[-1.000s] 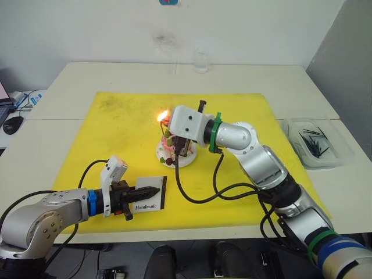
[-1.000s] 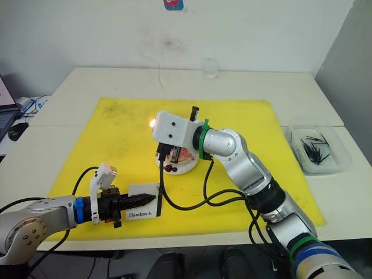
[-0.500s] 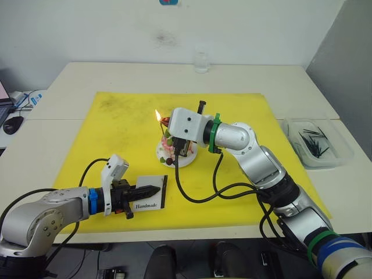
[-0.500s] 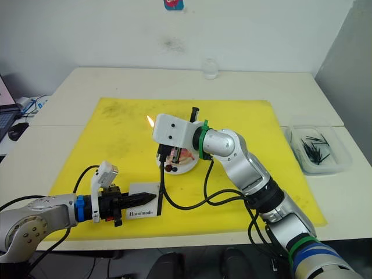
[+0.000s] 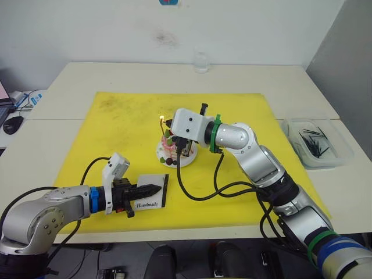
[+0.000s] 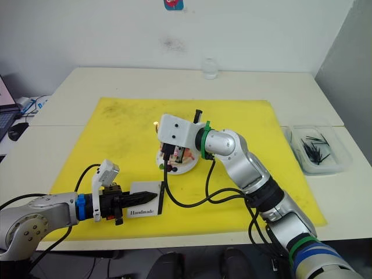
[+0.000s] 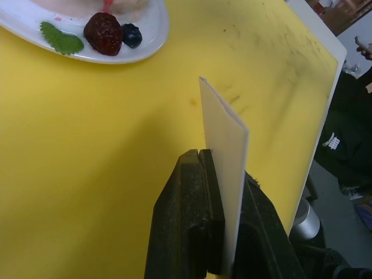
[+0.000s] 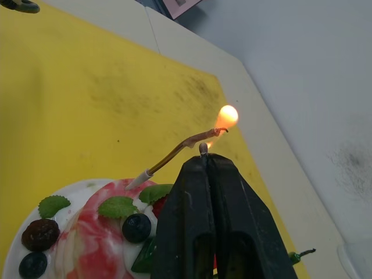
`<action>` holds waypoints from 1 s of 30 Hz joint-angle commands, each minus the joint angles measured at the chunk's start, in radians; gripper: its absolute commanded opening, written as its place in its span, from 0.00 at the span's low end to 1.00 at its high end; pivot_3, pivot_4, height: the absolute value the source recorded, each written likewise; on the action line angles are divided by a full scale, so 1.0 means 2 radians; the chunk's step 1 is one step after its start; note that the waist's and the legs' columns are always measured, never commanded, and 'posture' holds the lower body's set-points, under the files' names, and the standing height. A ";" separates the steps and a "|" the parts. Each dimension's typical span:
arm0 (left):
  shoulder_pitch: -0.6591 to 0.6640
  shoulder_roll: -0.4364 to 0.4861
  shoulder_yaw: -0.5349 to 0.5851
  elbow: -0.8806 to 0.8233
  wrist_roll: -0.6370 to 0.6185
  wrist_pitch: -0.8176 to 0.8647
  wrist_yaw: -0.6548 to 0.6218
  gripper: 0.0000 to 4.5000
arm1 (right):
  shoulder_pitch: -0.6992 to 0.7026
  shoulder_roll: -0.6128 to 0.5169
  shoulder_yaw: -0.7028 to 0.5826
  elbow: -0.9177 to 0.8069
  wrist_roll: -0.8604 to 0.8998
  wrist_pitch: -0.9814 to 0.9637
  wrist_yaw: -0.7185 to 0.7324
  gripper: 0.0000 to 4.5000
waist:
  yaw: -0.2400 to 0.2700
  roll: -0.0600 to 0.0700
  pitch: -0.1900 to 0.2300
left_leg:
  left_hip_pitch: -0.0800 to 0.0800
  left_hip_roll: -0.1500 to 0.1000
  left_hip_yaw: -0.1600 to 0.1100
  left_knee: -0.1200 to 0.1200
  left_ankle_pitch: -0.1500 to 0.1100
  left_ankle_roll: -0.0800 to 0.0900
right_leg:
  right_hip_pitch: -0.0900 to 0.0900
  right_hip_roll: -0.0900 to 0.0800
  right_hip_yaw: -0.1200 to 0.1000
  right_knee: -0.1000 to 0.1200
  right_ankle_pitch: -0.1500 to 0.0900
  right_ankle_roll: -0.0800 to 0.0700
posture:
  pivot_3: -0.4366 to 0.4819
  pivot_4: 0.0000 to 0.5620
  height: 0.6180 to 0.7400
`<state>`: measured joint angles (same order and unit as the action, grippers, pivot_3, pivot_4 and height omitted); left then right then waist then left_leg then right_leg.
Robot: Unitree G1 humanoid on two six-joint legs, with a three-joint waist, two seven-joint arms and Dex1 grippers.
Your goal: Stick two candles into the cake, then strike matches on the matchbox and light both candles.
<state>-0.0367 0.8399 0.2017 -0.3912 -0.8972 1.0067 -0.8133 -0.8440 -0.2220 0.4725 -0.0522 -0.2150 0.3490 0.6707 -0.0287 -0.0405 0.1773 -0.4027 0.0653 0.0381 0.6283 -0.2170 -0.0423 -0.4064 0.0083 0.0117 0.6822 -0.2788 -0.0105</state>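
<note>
Fingers of my left gripper (image 5: 152, 189) pinch the matchbox (image 5: 149, 199) on the yellow mat (image 5: 116, 128), near the cake (image 5: 170, 146). From the left wrist, I see its plate (image 7: 152, 36) ahead. From the right wrist, my right gripper (image 8: 203, 152) pinches a burning match (image 8: 203, 147) beside a bent candle (image 8: 177, 153).

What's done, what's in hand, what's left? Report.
Done: one candle stands in the cake and burns at its tip. In hand: the right gripper pinches a match just under that flame, and the left gripper clamps the matchbox. Left: the green candle, whose dark wick looks unlit.
</note>
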 commanded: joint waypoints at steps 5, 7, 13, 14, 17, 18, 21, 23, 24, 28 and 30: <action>-0.007 0.000 0.004 -0.014 -0.004 0.003 0.002 0.00 | -0.006 0.006 -0.016 -0.011 -0.001 -0.011 -0.012 0.00 | 0.000 0.000 0.000 | 0.000 0.000 0.000 0.000 0.000 0.000 | 0.000 0.000 0.000 0.000 0.000 0.000 | 0.48 0.27 1.00; -0.008 -0.001 0.004 -0.015 -0.006 0.005 0.003 0.00 | -0.006 0.005 -0.015 -0.010 -0.001 -0.012 -0.012 0.00 | 0.000 0.000 0.000 | 0.000 0.000 0.000 0.000 0.000 0.000 | 0.000 0.000 0.000 0.000 0.000 0.000 | 0.48 0.27 1.00; -0.013 -0.002 0.004 -0.019 -0.009 0.011 0.008 0.00 | -0.006 0.003 -0.016 -0.011 -0.001 -0.012 -0.010 0.00 | 0.000 0.000 0.000 | 0.000 0.000 0.000 0.000 0.000 0.000 | 0.000 0.000 0.000 0.000 0.000 0.000 | 0.48 0.27 1.00; -0.014 -0.003 0.004 -0.019 -0.011 0.012 0.010 0.00 | -0.007 0.003 -0.017 -0.011 0.000 -0.012 -0.009 0.00 | 0.000 0.000 0.000 | 0.000 0.000 0.000 0.000 0.000 0.000 | 0.000 0.000 0.000 0.000 0.000 0.000 | 0.48 0.27 1.00; -0.017 -0.003 0.003 -0.019 -0.011 0.014 0.011 0.00 | -0.007 0.003 -0.016 -0.010 0.000 -0.012 -0.009 0.00 | 0.000 0.000 0.000 | 0.000 0.000 0.000 0.000 0.000 0.000 | 0.000 0.000 0.000 0.000 0.000 0.000 | 0.48 0.27 1.00; -0.018 -0.004 0.004 -0.018 -0.010 0.015 0.010 0.00 | -0.007 0.003 -0.016 -0.010 0.000 -0.012 -0.009 0.00 | 0.000 0.000 0.000 | 0.000 0.000 0.000 0.000 0.000 0.000 | 0.000 0.000 0.000 0.000 0.000 0.000 | 0.48 0.27 1.00; -0.020 -0.004 0.003 -0.018 -0.010 0.017 0.011 0.00 | -0.007 0.003 -0.016 -0.012 0.000 -0.012 -0.007 0.00 | 0.000 0.000 0.000 | 0.000 0.000 0.000 0.000 0.000 0.000 | 0.000 0.000 0.000 0.000 0.000 0.000 | 0.48 0.27 1.00; -0.022 -0.004 0.003 -0.017 -0.010 0.017 0.011 0.00 | -0.007 0.003 -0.015 -0.012 0.000 -0.012 -0.007 0.00 | 0.000 0.000 0.000 | 0.000 0.000 0.000 0.000 0.000 0.000 | 0.000 0.000 0.000 0.000 0.000 0.000 | 0.48 0.27 1.00; -0.023 -0.005 0.003 -0.017 -0.010 0.018 0.012 0.00 | -0.007 0.003 -0.015 -0.012 0.000 -0.012 -0.006 0.00 | 0.000 0.000 0.000 | 0.000 0.000 0.000 0.000 0.000 0.000 | 0.000 0.000 0.000 0.000 0.000 0.000 | 0.48 0.27 1.00; -0.024 -0.006 0.002 -0.019 -0.010 0.020 0.013 0.00 | -0.005 0.002 -0.014 -0.015 0.000 -0.011 -0.005 0.00 | 0.000 0.000 0.000 | 0.000 0.000 0.000 0.000 0.000 0.000 | 0.000 0.000 0.000 0.000 0.000 0.000 | 0.48 0.27 1.00; -0.024 -0.006 0.002 -0.019 -0.010 0.021 0.013 0.00 | -0.004 0.002 -0.013 -0.018 0.000 -0.010 -0.003 0.00 | 0.000 0.000 0.000 | 0.000 0.000 0.000 0.000 0.000 0.000 | 0.000 0.000 0.000 0.000 0.000 0.000 | 0.48 0.27 1.00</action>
<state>-0.0746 0.8285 0.2016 -0.4004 -0.9020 1.0460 -0.7935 -0.8440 -0.2188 0.4605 -0.0522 -0.2143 0.3398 0.6613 -0.0292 -0.0405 0.1773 -0.4029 0.0652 0.0380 0.6282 -0.2170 -0.0423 -0.4064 0.0083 0.0116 0.6821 -0.2789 -0.0105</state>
